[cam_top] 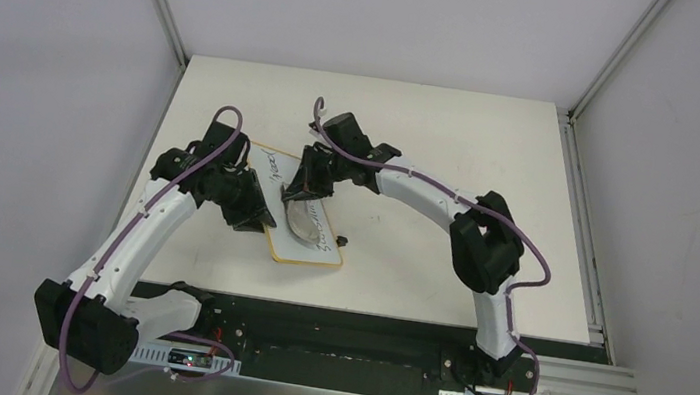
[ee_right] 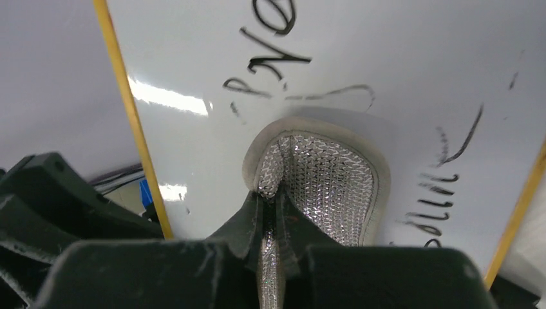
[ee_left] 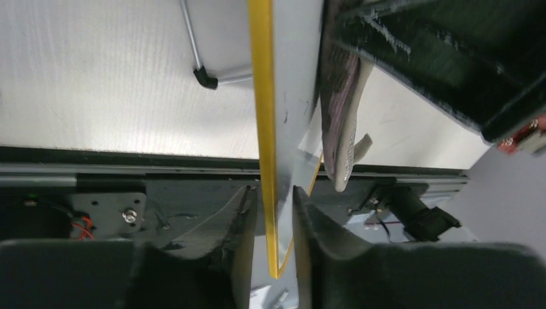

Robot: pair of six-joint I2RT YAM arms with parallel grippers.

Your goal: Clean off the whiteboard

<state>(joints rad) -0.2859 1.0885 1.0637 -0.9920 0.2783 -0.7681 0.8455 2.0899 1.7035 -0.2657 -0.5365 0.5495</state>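
The whiteboard (cam_top: pixel 318 244) lies slanted on the table, its tan rim (ee_left: pixel 264 129) running edge-on through the left wrist view. Black handwriting (ee_right: pixel 273 64) covers its face (ee_right: pixel 399 58), smeared around the pad. My left gripper (cam_top: pixel 258 218) straddles the board's left edge; the jaws stand slightly apart, with a thin gap between one finger (ee_left: pixel 248 212) and the rim. My right gripper (ee_right: pixel 278 193) is shut on a fold of the grey mesh pad (ee_right: pixel 328 174), which presses flat on the board's middle (cam_top: pixel 299 213). The pad (ee_left: pixel 341 141) also shows in the left wrist view.
The white table (cam_top: pixel 454 140) ends at a black base strip (cam_top: pixel 341 322) by the arm mounts. Grey walls with metal rails (cam_top: pixel 584 186) enclose the table on the left, right and back.
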